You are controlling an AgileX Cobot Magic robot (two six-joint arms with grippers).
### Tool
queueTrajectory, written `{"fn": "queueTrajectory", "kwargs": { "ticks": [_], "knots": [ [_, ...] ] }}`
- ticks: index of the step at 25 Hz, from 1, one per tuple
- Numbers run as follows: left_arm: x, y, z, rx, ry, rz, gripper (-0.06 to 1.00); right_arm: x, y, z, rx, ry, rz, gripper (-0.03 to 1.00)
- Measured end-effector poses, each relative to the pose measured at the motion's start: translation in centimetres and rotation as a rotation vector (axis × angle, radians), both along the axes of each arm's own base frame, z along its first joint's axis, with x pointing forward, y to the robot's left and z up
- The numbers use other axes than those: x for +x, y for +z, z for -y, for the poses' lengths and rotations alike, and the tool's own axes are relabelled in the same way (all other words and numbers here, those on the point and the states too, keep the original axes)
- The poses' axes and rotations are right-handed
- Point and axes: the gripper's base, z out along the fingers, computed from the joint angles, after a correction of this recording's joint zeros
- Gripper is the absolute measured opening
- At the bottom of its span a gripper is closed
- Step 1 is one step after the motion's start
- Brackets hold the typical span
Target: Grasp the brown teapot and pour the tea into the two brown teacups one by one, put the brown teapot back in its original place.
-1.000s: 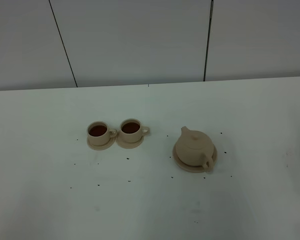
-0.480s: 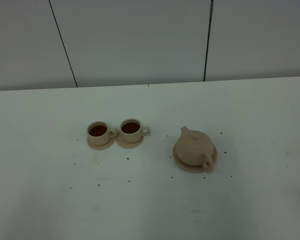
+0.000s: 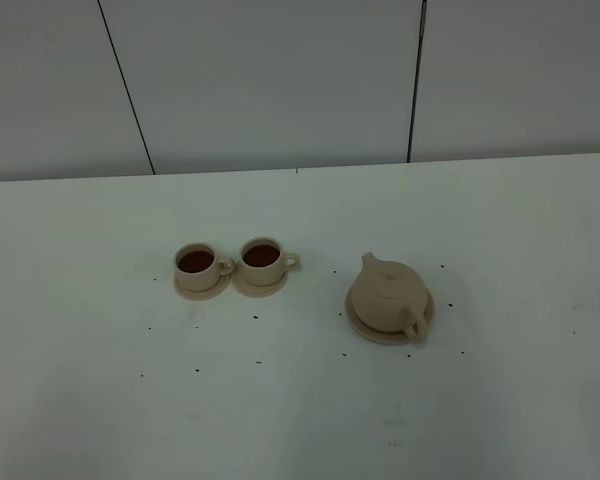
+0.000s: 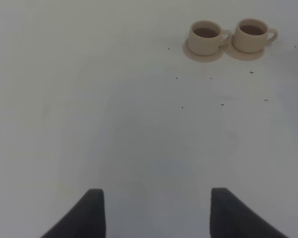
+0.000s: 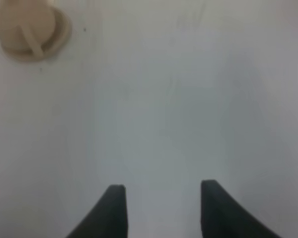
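The brown teapot (image 3: 388, 295) sits upright with its lid on, on its wide saucer (image 3: 360, 330), right of the table's middle. The two brown teacups (image 3: 195, 262) (image 3: 261, 256) stand side by side to the left on small saucers, both with dark tea in them. Neither arm shows in the exterior high view. In the left wrist view my left gripper (image 4: 156, 196) is open over bare table, well short of the cups (image 4: 205, 34) (image 4: 250, 33). My right gripper (image 5: 161, 191) is open and empty, far from the teapot (image 5: 20, 25) and its saucer (image 5: 63, 29).
The white table (image 3: 300, 410) carries scattered small dark specks (image 3: 256, 317) around the cups and the teapot. A pale panelled wall (image 3: 280, 80) rises behind the table's far edge.
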Motion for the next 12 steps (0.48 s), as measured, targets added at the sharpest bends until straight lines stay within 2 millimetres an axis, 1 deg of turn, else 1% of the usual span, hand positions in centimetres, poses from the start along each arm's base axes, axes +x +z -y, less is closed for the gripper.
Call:
{"fn": "queueTrajectory", "kwargs": {
  "ticks": [4,12],
  "knots": [
    [0.0,0.0,0.0,0.0,0.0,0.0,0.53,-1.29,-0.04,0.18,0.001,-0.016,0.082,0.34],
    [0.0,0.0,0.0,0.0,0.0,0.0,0.53,-1.39,-0.05,0.28,0.007,-0.031,0.087,0.34]
  ]
}}
